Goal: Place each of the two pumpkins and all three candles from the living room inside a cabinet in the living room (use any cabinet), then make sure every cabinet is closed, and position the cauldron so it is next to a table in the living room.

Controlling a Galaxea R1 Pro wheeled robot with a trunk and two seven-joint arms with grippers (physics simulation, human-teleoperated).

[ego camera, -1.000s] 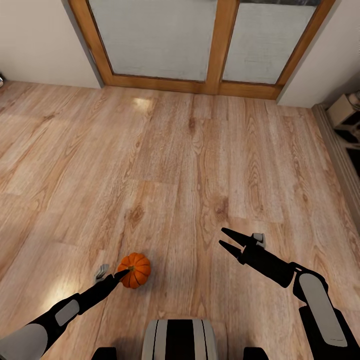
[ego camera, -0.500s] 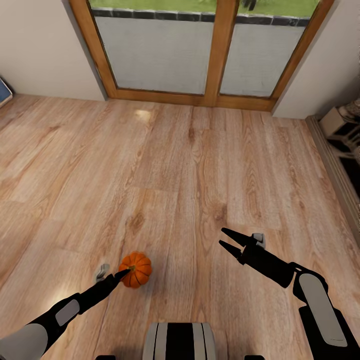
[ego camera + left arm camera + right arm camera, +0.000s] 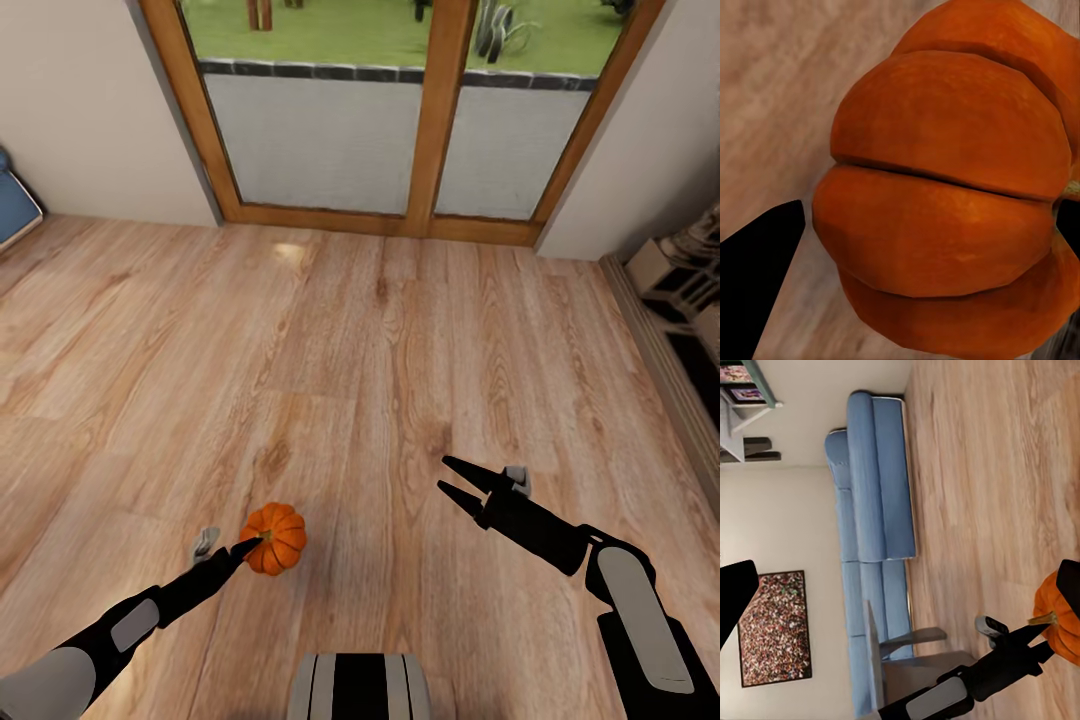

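A small ribbed orange pumpkin (image 3: pixel 273 538) hangs at the tip of my left gripper (image 3: pixel 251 546), low on the left of the head view, just over the wood floor. In the left wrist view the pumpkin (image 3: pixel 945 217) bulges between the two black fingers (image 3: pixel 761 244), which are shut on its sides near the stem. My right gripper (image 3: pixel 443 474) is held out on the right, open and with nothing in it. The right wrist view catches the pumpkin (image 3: pixel 1059 619) with my left arm (image 3: pixel 967 682) reaching to it. The cabinet, candles and cauldron are out of view.
Wood-framed glass doors (image 3: pixel 432 130) close off the far wall, with grass outside. A blue sofa (image 3: pixel 874 517) stands against the left wall under a painting (image 3: pixel 776 626); its corner (image 3: pixel 15 205) shows in the head view. A pale fireplace lines the right edge.
The head camera has risen or tilted up, so more of the doors and garden shows. The pumpkin has stayed at my left fingertips while the floorboards slid down behind it. The right gripper is unchanged.
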